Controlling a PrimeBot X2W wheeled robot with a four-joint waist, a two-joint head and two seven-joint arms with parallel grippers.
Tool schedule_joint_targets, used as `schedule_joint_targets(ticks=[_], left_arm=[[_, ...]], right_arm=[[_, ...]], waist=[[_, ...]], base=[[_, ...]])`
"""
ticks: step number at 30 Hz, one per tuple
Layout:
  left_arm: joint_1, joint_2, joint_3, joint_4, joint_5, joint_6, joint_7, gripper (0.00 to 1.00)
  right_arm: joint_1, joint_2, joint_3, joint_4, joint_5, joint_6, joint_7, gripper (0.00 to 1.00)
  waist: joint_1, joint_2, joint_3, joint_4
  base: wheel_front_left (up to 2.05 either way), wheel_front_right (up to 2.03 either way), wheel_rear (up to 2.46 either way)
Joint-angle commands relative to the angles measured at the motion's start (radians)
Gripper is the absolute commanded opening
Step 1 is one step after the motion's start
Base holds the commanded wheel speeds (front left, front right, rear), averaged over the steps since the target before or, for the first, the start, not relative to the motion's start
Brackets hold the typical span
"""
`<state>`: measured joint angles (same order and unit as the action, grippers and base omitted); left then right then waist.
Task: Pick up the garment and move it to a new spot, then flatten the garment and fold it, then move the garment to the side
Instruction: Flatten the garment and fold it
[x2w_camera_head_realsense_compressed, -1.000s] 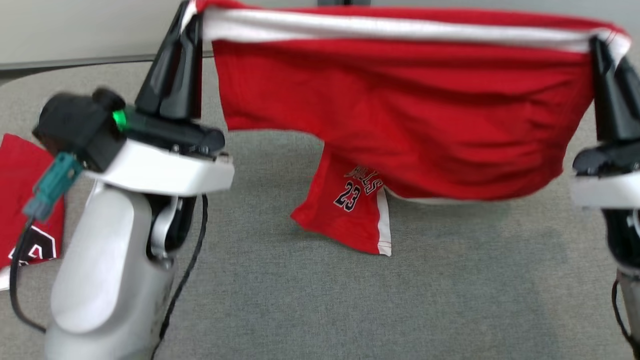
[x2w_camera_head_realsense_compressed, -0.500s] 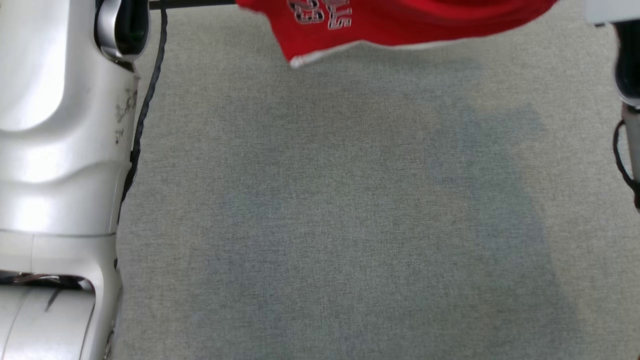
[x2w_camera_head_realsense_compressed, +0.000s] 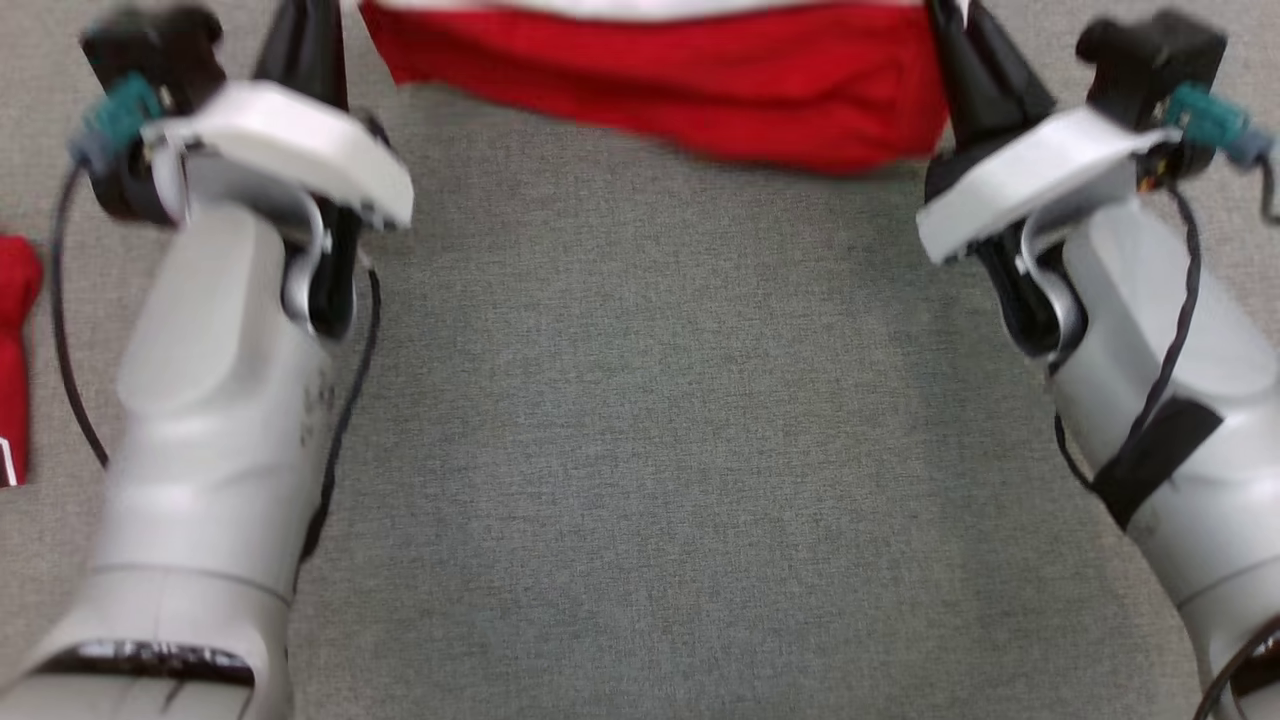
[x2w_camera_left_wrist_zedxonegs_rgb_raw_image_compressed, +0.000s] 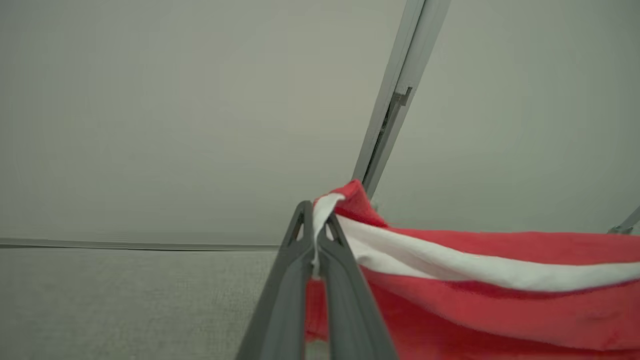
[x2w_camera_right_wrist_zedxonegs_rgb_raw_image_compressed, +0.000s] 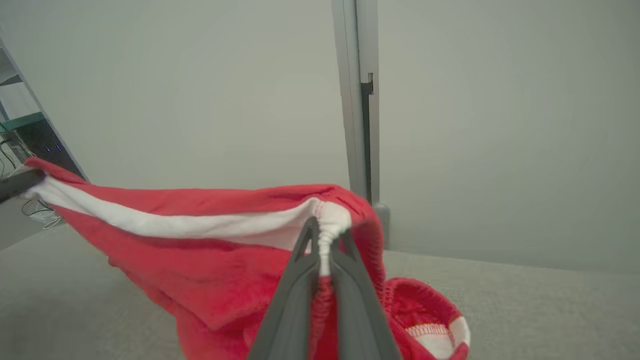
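A red garment (x2w_camera_head_realsense_compressed: 660, 80) with a white side stripe hangs stretched between my two grippers above the grey table (x2w_camera_head_realsense_compressed: 640, 450). At the upper left of the head view my left gripper (x2w_camera_head_realsense_compressed: 305, 30) is shut on one end of the stripe. The left wrist view shows the white band (x2w_camera_left_wrist_zedxonegs_rgb_raw_image_compressed: 475, 272) pinched between its fingertips (x2w_camera_left_wrist_zedxonegs_rgb_raw_image_compressed: 315, 220). My right gripper (x2w_camera_head_realsense_compressed: 960, 50) is shut on the other end, where bunched white elastic (x2w_camera_right_wrist_zedxonegs_rgb_raw_image_compressed: 330, 222) sits between its tips (x2w_camera_right_wrist_zedxonegs_rgb_raw_image_compressed: 325, 235). The cloth (x2w_camera_right_wrist_zedxonegs_rgb_raw_image_compressed: 200, 250) sags below the band. Its upper edge is cut off by the top of the head view.
Another red cloth (x2w_camera_head_realsense_compressed: 15, 350) lies at the table's left edge. A pale wall with a grey upright post (x2w_camera_right_wrist_zedxonegs_rgb_raw_image_compressed: 357, 100) stands behind the table. A shelf with cables (x2w_camera_right_wrist_zedxonegs_rgb_raw_image_compressed: 20, 135) is off to one side.
The head camera has swung, so the whole picture has shifted. Both grippers keep their hold on the side stripe. The arms now stand closer together, and the hanging leg with the number has left the picture.
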<state>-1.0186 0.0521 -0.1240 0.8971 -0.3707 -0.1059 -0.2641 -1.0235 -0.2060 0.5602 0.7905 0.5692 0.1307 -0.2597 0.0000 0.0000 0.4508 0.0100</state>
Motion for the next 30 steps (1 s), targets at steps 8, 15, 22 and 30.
schedule_joint_targets(ticks=[8,15,22,30], left_arm=[[0.264,0.001,0.037,-0.118,0.021,-0.014,0.000,0.00],[0.550,0.002,0.085,-0.339,0.052,-0.020,0.000,0.00],[0.832,0.002,0.064,-0.522,0.063,-0.023,0.000,0.00],[1.082,0.001,0.056,-0.678,0.070,-0.005,0.000,0.00]], right_arm=[[0.277,-0.004,-0.096,-0.155,-0.028,0.000,-0.006,0.00],[0.571,0.007,-0.180,-0.351,-0.103,0.000,-0.007,0.00],[0.852,0.033,-0.240,-0.522,-0.170,0.000,-0.007,0.00],[1.118,0.055,-0.258,-0.632,-0.209,0.000,-0.007,0.00]], waist=[[0.0000,0.0000,-0.008,-0.006],[0.0000,0.0000,-0.082,-0.003],[0.0000,0.0000,-0.197,0.006],[0.0000,0.0000,-0.298,0.019]], base=[[0.00,0.00,0.00],[0.00,0.00,0.00],[0.00,0.00,0.00],[0.00,0.00,0.00]])
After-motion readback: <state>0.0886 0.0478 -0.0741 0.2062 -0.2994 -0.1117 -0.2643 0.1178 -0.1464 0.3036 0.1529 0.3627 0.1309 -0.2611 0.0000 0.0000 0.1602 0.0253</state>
